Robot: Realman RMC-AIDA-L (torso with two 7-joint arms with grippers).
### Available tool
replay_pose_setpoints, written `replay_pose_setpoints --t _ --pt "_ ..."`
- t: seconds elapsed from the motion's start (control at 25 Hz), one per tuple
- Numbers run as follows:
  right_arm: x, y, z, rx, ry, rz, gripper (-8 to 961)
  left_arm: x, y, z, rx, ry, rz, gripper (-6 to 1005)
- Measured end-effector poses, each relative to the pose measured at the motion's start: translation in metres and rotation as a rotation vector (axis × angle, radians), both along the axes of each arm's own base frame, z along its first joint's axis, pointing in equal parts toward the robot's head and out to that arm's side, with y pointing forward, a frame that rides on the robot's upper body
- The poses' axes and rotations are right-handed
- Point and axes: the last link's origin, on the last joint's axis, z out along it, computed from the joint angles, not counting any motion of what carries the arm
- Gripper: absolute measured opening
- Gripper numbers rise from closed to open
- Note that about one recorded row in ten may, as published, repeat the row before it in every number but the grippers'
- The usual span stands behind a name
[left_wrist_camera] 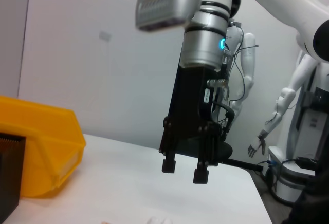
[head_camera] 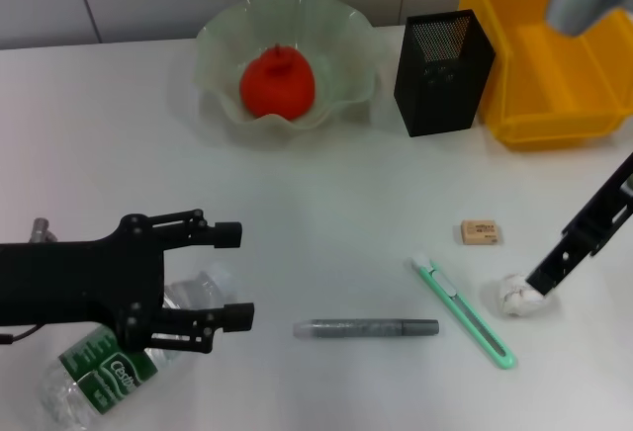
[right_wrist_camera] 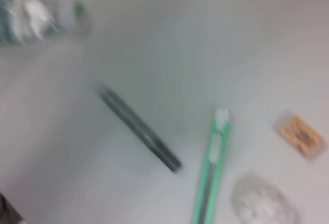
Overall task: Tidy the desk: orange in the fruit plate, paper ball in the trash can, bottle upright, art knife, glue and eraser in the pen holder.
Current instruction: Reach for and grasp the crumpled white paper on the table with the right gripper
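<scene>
Right tool [head_camera: 542, 283] hovers over the paper ball [head_camera: 516, 294], tips not touching it, gripping nothing. Left tool [head_camera: 233, 278] hovers wide open over the lying bottle [head_camera: 104, 367]. Between them on the counter [head_camera: 326, 194]: glue [head_camera: 366, 328], art knife [head_camera: 463, 299], eraser [head_camera: 480, 232]. Orange [head_camera: 278, 82] rests in the fruit plate [head_camera: 220, 41].

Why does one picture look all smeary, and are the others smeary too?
Right wrist view: motion-blurred, so the green art knife, dark grey glue stick and white crumpled paper ball look streaky. Head view: sharp, with soft shadows under the black left gripper. Left wrist view: clear, showing the black right gripper.
</scene>
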Motion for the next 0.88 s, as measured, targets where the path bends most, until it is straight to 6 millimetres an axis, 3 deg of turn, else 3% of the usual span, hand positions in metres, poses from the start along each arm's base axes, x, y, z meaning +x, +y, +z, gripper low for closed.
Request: replay_pose_setpoints --t 0.32,0.88 --pt "0.013 0.007 -0.032 -0.05 -0.128 -0.063 785 -0.005 -0.004 0.002 0.002 -0.005 0.017 857" --pt "0.037 0.015 -0.058 -0.03 -0.18 -0.081 748 -0.009 -0.005 -0.002 0.006 -0.006 0.033 854"
